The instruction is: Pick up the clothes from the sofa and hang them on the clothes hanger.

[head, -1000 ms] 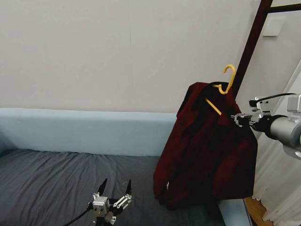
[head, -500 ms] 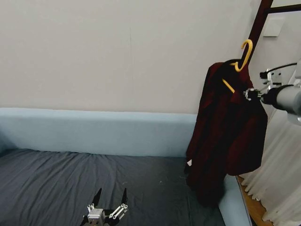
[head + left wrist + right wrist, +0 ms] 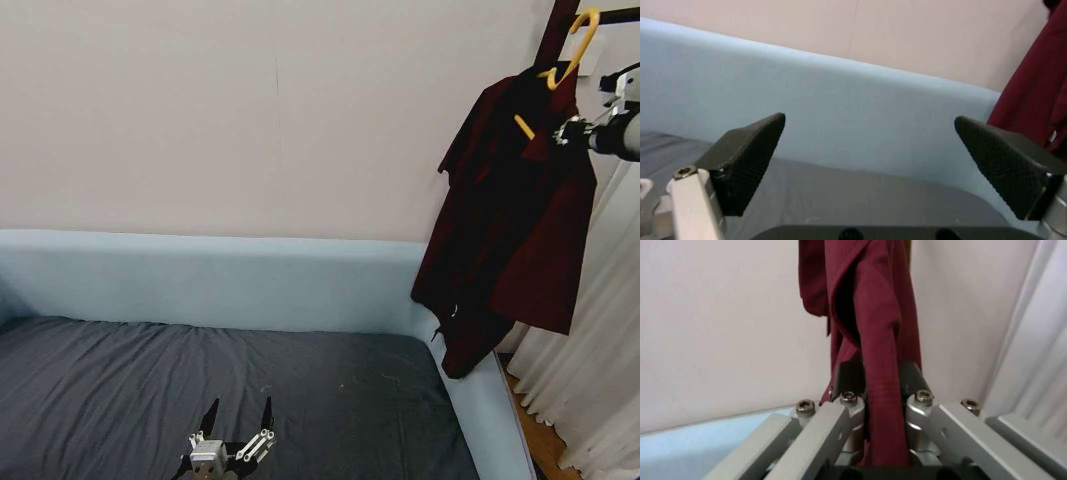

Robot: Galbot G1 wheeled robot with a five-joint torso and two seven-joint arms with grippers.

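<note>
Now my right gripper [image 3: 572,130], at 2 o'clock, clamps red shirt [image 3: 510,230] by shoulder fold so yellow hanger [image 3: 582,45] hangs high beside dark rack pole [image 3: 556,25]. Left gripper [image 3: 237,440], at 6 o'clock, jaws wide, idle over sofa [image 3: 200,285].

The garment [image 3: 505,220] pinched in my right pincer [image 3: 877,376] is soft, matt, dark red cloth, and it hangs from a smooth yellow plastic hanger [image 3: 575,45]. That pincer's links are bare, dull silver metal with shiny screw heads, while my left pincer [image 3: 870,150] wears black pads [image 3: 750,160] with a fine rough grain. The sofa [image 3: 200,280] is matt pale blue upholstery, its seat a slightly rumpled dark grey cloth
</note>
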